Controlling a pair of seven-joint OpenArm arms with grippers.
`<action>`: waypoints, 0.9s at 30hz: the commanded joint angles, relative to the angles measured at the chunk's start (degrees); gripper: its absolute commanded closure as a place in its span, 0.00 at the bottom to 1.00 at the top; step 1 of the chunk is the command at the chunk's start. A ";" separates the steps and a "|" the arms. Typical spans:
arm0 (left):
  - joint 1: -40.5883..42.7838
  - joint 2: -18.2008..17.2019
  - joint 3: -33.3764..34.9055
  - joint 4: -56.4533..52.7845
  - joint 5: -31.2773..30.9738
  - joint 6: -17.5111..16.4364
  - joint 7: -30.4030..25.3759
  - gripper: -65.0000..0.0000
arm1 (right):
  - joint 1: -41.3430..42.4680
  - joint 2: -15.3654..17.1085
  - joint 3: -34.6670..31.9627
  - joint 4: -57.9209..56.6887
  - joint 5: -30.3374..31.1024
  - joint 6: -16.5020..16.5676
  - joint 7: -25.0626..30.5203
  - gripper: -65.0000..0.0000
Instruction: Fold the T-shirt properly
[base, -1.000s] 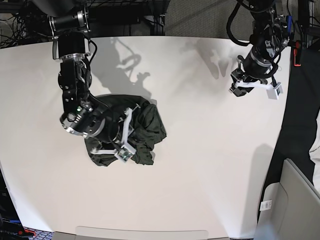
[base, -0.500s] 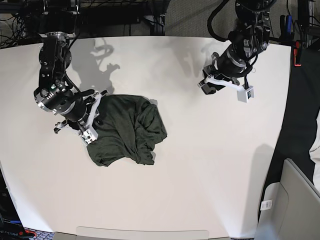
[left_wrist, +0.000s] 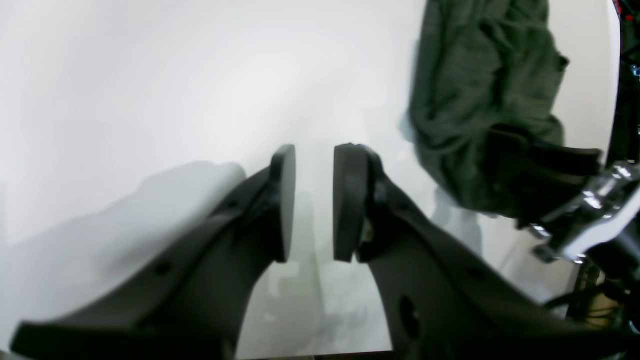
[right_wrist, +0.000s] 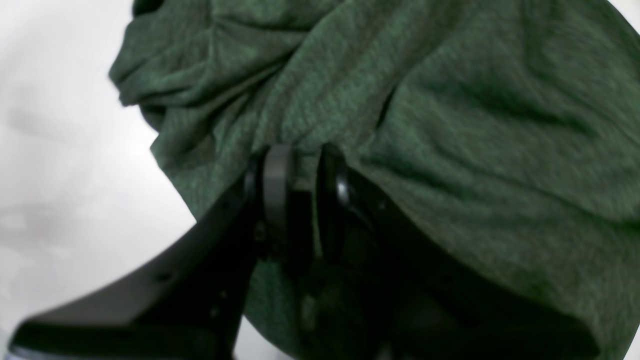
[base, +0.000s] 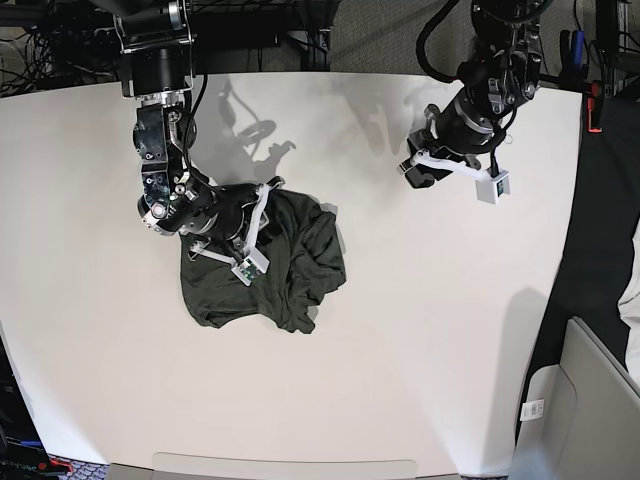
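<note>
dark olive t-shirt (base: 270, 270) crumpled in a heap on the white table (base: 400, 330), left of centre in the base view. right gripper (right_wrist: 300, 165) down on the heap, jaws nearly shut, holding nothing. left gripper (left_wrist: 314, 200) above bare table, well apart from the shirt, pads slightly apart, holding nothing.

You are looking past the right gripper (right_wrist: 300, 165), its narrowly parted fingers over the rumpled T-shirt (right_wrist: 450, 150), white table (right_wrist: 60, 175) lying leftward.
</note>
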 joint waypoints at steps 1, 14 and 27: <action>-0.24 -0.29 -0.21 0.90 -0.16 -0.20 -0.52 0.82 | -0.18 0.03 -1.81 -0.55 -0.84 1.02 -3.72 0.86; -0.16 -0.29 -0.21 0.99 -0.16 -0.20 -0.52 0.82 | -1.41 6.19 -5.68 15.36 2.77 1.02 -3.28 0.86; 4.33 -0.55 -9.44 1.61 -0.42 0.32 -0.70 0.82 | -19.00 14.71 11.20 35.49 15.78 1.02 -3.63 0.86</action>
